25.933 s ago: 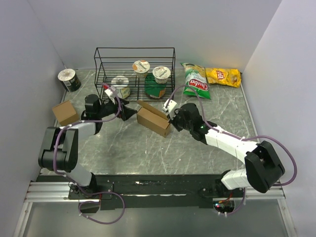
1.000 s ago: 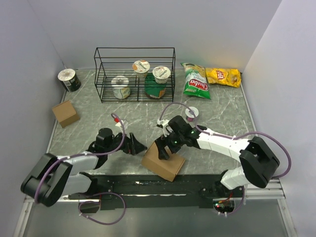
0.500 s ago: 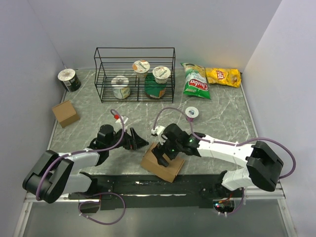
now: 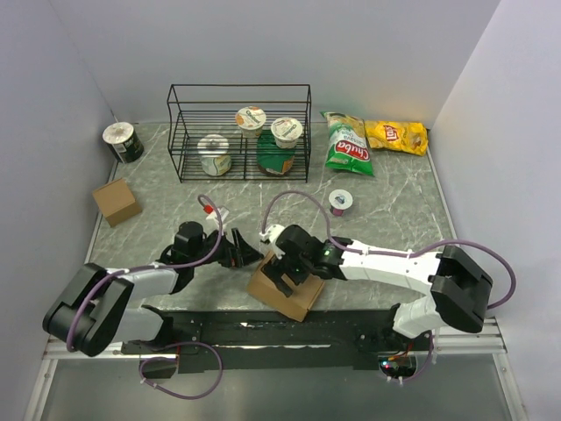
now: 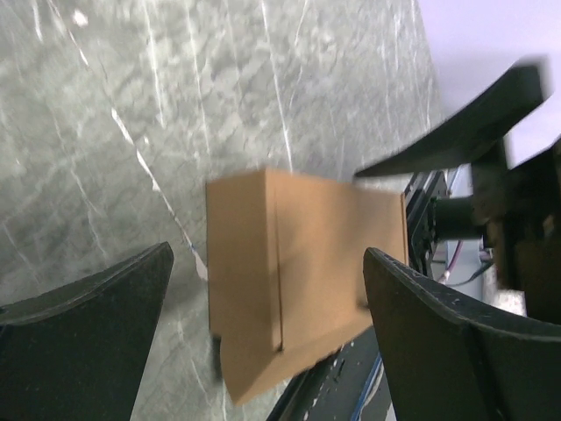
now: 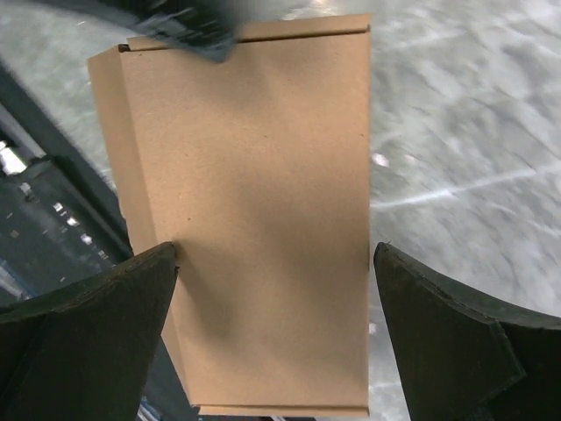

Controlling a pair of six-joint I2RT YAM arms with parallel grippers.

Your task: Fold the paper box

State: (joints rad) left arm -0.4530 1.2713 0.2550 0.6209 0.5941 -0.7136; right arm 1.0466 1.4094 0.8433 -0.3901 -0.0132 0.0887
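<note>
The paper box is a plain brown oblong carton lying closed near the table's front edge, partly over the black rail. My right gripper reaches down over it, open, with one finger at each long side; in the right wrist view the box fills the space between the fingertips of the right gripper. My left gripper is open just left of the box's end. In the left wrist view the box lies ahead of the left gripper, between its spread fingers.
A black wire rack with yogurt cups stands at the back. A smaller squarish cardboard box and a can sit at the left. Chip bags lie at the back right. A small lidded cup stands behind the right arm. The rail borders the front.
My right gripper has opened and moved toward the table's front edge with the box, which turned a little. The left gripper edged closer to the box's end. The small cup has come into view.
</note>
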